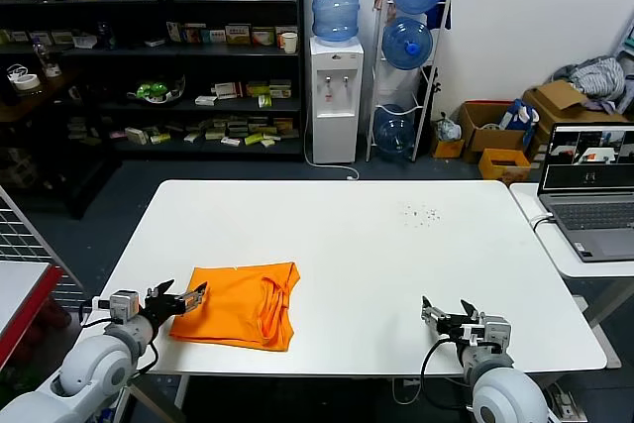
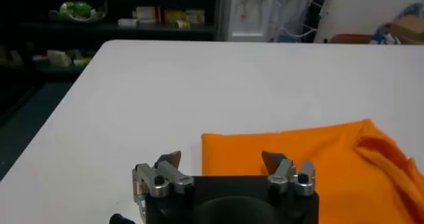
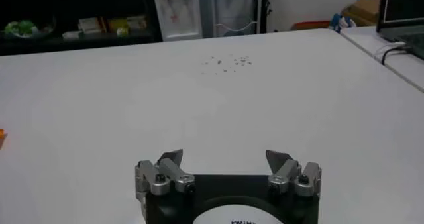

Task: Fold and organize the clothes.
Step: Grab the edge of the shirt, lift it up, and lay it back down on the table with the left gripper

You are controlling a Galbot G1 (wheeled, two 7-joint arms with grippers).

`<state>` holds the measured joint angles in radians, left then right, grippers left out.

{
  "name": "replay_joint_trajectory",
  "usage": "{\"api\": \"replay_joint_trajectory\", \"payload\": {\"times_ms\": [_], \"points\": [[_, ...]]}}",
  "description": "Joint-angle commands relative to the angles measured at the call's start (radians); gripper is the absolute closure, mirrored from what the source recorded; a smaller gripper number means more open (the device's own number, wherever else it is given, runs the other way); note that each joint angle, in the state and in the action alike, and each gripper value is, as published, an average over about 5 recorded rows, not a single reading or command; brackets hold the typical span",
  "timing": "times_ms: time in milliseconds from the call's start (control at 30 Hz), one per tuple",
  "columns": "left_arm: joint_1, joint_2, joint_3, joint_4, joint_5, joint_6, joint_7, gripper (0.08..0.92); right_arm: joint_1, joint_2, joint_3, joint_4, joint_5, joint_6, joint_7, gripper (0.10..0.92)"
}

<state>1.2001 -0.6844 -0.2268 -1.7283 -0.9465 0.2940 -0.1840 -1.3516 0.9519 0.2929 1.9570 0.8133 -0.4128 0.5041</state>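
Head view: orange T-shirt (image 1: 241, 302) lies folded on the near-left of the white counter (image 1: 396, 255). Left tool (image 1: 186, 296) at its left edge, jaws spread wide, holding nothing. Right tool (image 1: 448, 315) near-right, wide open, empty, idle. Judgement: lift clear without snagging the fold.

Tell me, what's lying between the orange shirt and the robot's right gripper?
Nothing: in the head view only bare white table separates the orange T-shirt from the right gripper.

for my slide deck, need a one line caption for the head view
Folded orange T-shirt on the white table, open left gripper at its edge, open right gripper idle nearby.
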Motion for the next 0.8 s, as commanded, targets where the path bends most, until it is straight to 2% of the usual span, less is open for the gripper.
{"api": "replay_joint_trajectory", "payload": {"times_ms": [33, 600, 700, 800], "points": [[0.002, 0.08, -0.003, 0.157, 0.035, -0.042, 0.217, 0.177, -0.006, -0.004, 0.006, 0.002, 0.0, 0.001, 0.0, 0.203], [0.013, 0.06, 0.019, 0.111, 0.018, -0.001, 0.181, 0.182, 0.002, -0.007, 0.001, -0.009, 0.003, 0.0, 0.001, 0.203], [0.005, 0.049, 0.025, 0.116, 0.021, -0.001, 0.175, 0.228, -0.001, -0.009, 0.003, -0.008, 0.003, 0.0, 0.001, 0.203], [-0.001, 0.039, 0.029, 0.118, 0.022, -0.001, 0.17, 0.312, -0.002, -0.009, 0.004, -0.007, 0.003, 0.0, 0.002, 0.203]]}}
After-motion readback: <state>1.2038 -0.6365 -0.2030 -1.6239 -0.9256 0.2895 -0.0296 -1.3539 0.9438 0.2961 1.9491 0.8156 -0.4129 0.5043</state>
